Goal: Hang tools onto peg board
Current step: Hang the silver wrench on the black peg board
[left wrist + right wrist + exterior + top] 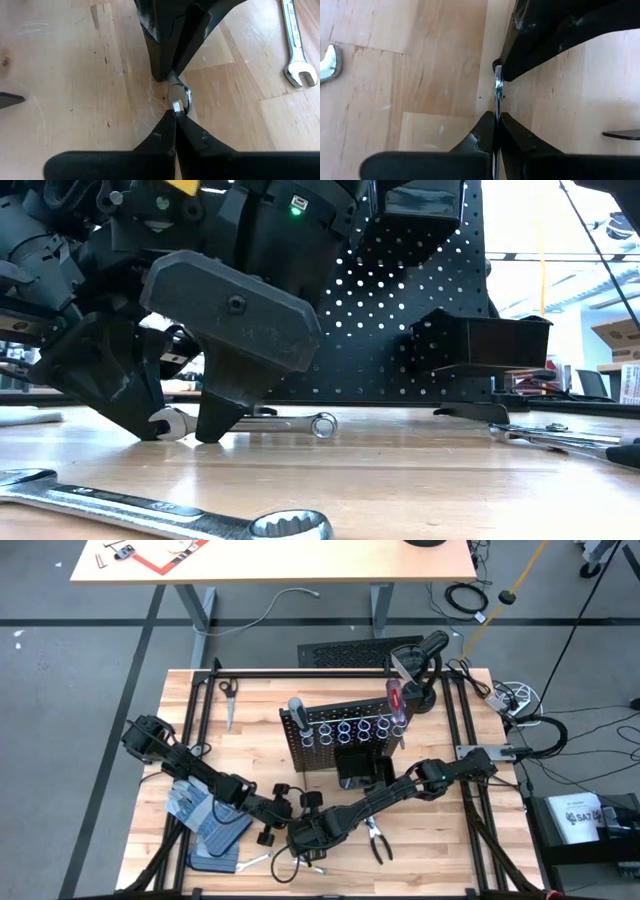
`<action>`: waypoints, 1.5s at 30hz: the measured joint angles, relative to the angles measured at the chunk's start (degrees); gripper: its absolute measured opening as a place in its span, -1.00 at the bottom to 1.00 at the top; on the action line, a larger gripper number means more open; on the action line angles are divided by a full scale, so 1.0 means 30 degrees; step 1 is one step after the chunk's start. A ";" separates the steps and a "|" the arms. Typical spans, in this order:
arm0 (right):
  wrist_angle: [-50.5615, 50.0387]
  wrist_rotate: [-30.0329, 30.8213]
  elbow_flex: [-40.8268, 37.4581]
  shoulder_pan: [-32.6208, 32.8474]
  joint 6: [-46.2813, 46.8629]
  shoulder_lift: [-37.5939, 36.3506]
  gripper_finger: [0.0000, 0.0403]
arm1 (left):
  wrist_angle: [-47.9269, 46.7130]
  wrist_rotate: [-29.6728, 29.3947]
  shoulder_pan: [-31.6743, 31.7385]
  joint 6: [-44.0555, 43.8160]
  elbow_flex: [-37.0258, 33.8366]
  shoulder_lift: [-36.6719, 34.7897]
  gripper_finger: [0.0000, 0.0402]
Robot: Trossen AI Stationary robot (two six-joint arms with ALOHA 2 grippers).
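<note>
A white label (583,816) on a dark box off the table's right edge carries print too small to read; no other text is legible.

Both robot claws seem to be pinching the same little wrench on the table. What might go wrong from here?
Both grippers, left and right, are shut on one thin wrench, close together near its open end. If the arms pull differently, it may slip out or twist free.

The grip looks narrow, on the wrench's thin edge, so it might drop while being lifted toward the peg board.

The two arms are crowded close together low over the table and may bump.
</note>
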 joint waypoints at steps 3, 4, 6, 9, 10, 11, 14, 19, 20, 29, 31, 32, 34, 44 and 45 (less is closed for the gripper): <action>0.0075 0.0253 -0.0003 0.0011 0.0004 0.0012 -0.98 | 0.0135 0.0047 -0.0011 0.0035 -0.0013 0.0000 -0.97; 0.0064 0.0431 0.0020 0.0039 -0.0016 0.0026 -0.98 | 0.0222 0.0040 -0.0011 0.0109 -0.0026 -0.0007 -0.95; -0.0030 0.0602 0.0135 0.0114 -0.0222 0.0053 -0.98 | 0.0216 0.0020 -0.0019 0.0039 -0.0026 -0.0084 -0.86; 0.0015 0.0737 0.0135 0.0204 -0.0210 0.0061 -0.98 | -0.0046 -0.0617 -0.0055 -0.0679 -0.0004 -0.0517 -0.73; -0.0002 0.0892 0.0133 0.0241 -0.0134 0.0052 -0.99 | -0.0212 -0.0652 -0.0055 -0.0787 -0.0010 -0.0746 -0.69; -0.0038 0.0988 0.0128 0.0255 -0.0004 0.0016 -0.99 | -0.0533 -0.0680 -0.0048 -0.0852 -0.0011 -0.1084 -0.66; -0.0163 0.1481 0.0092 0.0390 0.0158 -0.0109 -0.99 | -0.1695 -0.0926 -0.0054 -0.0903 -0.0121 -0.2300 -0.58; -0.0331 0.2454 0.0055 0.0566 0.0600 -0.0721 -0.99 | -0.3083 -0.1236 -0.0070 -0.1398 -0.0062 -0.4842 -0.55; -0.0239 0.2714 0.0087 0.0588 0.0650 -0.0808 -0.99 | -0.3450 -0.1277 -0.0070 -0.1392 -0.0062 -0.5297 -0.55; 0.0991 0.4762 0.1275 0.1524 0.0644 -0.1840 -0.99 | -0.3705 -0.3379 -0.0493 -0.1379 -0.0047 -0.7895 -0.54; 0.1130 0.5527 0.1718 0.1841 0.0543 -0.2100 -0.99 | -0.3457 -0.4069 -0.0782 -0.1182 -0.0040 -0.8345 -0.54; 0.1146 0.6111 0.1951 0.2014 0.0502 -0.2249 -0.99 | -0.3278 -0.4462 -0.0955 -0.0966 -0.0040 -0.8591 -0.54; 0.1182 0.7421 0.2295 0.2357 0.0433 -0.2659 -0.99 | -0.3053 -0.5439 -0.1335 -0.0697 -0.0033 -0.9052 -0.54; 0.1144 1.5810 0.2343 0.4255 0.0937 -0.6103 -0.99 | -0.0677 -0.9719 -0.2973 0.1118 -0.0210 -1.0163 -0.54; 0.1164 1.6847 0.2345 0.4463 0.0944 -0.6454 -0.99 | -0.0254 -0.9737 -0.2984 0.1149 -0.0362 -1.0163 -0.54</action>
